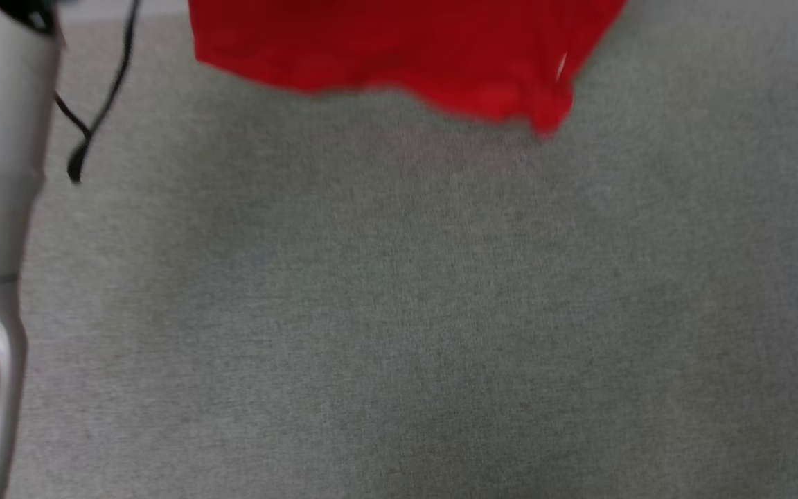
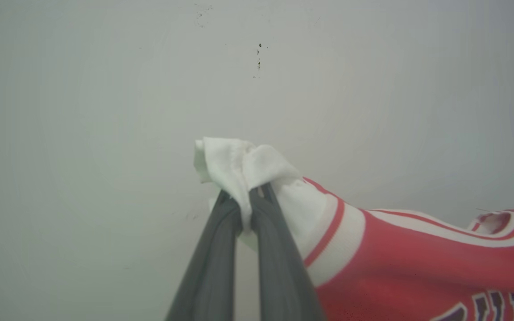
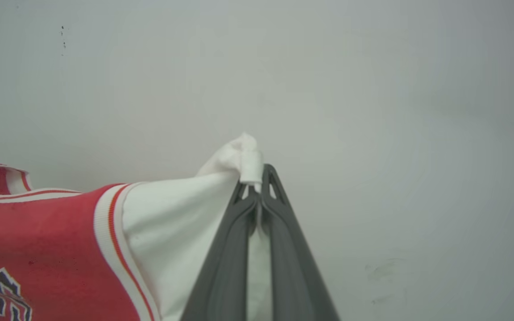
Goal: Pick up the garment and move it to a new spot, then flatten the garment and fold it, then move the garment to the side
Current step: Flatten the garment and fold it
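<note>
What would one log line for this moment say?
left gripper: shut on white sleeve | right gripper: shut on other sleeve | red jersey T-shirt: spread between them, hem over grey surface

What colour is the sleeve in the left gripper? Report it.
White sleeve, best in left wrist view.

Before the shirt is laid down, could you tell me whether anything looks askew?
The red jersey T-shirt with white sleeves hangs unevenly: its hem dips at the head view's right. Left hand and right hand each pinch a bunched sleeve.
</note>
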You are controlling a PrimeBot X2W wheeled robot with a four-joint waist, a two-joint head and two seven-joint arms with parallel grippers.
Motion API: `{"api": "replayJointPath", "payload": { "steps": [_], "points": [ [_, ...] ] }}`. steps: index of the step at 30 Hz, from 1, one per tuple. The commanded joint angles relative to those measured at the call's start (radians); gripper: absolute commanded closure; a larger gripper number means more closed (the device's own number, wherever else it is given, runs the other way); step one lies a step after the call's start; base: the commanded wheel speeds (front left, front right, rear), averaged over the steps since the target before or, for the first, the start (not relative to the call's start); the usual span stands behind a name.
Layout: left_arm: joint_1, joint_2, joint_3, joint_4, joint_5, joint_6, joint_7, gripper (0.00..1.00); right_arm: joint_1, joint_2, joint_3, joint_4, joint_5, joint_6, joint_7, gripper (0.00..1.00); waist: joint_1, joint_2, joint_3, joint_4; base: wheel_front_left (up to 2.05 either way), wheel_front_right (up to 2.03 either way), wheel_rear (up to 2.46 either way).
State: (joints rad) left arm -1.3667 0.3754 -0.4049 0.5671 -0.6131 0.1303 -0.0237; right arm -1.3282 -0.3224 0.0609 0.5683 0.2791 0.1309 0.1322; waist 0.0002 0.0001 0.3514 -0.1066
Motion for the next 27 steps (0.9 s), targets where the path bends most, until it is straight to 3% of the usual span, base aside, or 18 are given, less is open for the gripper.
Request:
{"api": "replayJointPath", "payload": {
  "steps": [1, 7, 14, 21, 27],
  "points": [
    [-0.042, 0.002, 0.004, 0.011, 0.01, -0.007, -0.015, 1.0, -0.046, -0.009, 0.01, 0.014, 0.001, 0.0, -0.019, 1.0, -0.0002, -0.0001, 0.079, -0.011, 0.0, 0.0, 0.0],
    [-0.194, 0.002, 0.004, 0.078, 0.037, -0.035, -0.075, 1.0, -0.225, -0.02, 0.067, 0.08, 0.02, 0.0, -0.093, 1.0, -0.0002, -0.0001, 0.166, -0.015, 0.0, 0.0, 0.0],
    [-0.225, -0.028, 0.004, 0.196, 0.024, -0.068, -0.145, 1.0, -0.286, -0.003, 0.157, 0.167, 0.057, 0.0, -0.12, 1.0, -0.0002, -0.0001, 0.24, -0.009, 0.0, 0.0, 0.0],
    [-0.145, -0.07, 0.019, 0.336, -0.02, -0.12, -0.211, 1.0, -0.219, 0.019, 0.248, 0.267, 0.124, 0.0, -0.13, 1.0, -0.0002, -0.0001, 0.256, -0.003, 0.0, 0.0, 0.0],
    [0.001, -0.084, 0.048, 0.386, -0.048, -0.161, -0.237, 1.0, -0.074, 0.014, 0.338, 0.283, 0.202, 0.0, -0.121, 1.0, -0.0002, -0.0001, 0.188, -0.004, 0.0, 0.0, 0.0]
  ]
}}
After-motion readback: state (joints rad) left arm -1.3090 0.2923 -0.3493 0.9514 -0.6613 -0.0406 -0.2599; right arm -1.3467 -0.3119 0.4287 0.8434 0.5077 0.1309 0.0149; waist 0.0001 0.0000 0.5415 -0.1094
